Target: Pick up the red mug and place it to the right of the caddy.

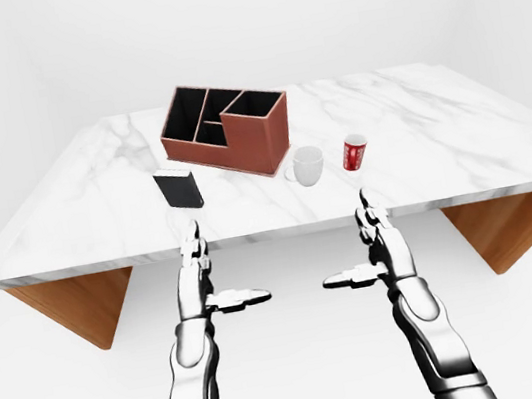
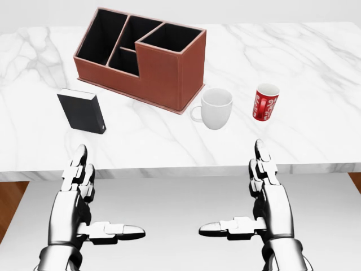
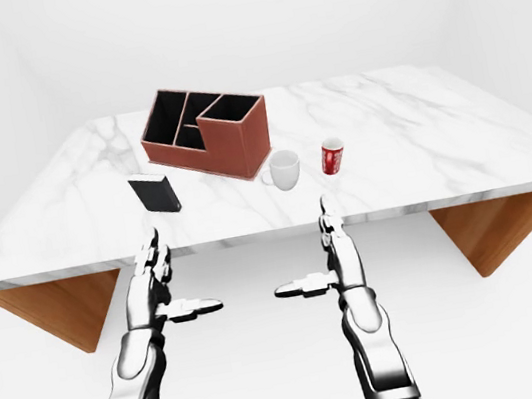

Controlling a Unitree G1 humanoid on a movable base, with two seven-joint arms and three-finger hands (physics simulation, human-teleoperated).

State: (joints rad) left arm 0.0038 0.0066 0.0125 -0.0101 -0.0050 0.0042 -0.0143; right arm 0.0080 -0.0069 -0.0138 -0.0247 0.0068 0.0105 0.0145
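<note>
Red mug (image 2: 265, 102) upright, right of white mug (image 2: 216, 108); both robot hands spread, empty.

On the table (image 2: 316, 68), in the head view, the caddy (image 2: 141, 56) stands upper left, the box (image 2: 82, 111) below-left of it, the white mug (image 2: 215, 108) just right, the red mug (image 2: 265, 101) further right.

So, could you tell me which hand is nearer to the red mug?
Right. The right hand hangs directly below the red mug in the head view, fingertips reaching past the table's front edge; the left hand is far off toward the left.
</note>
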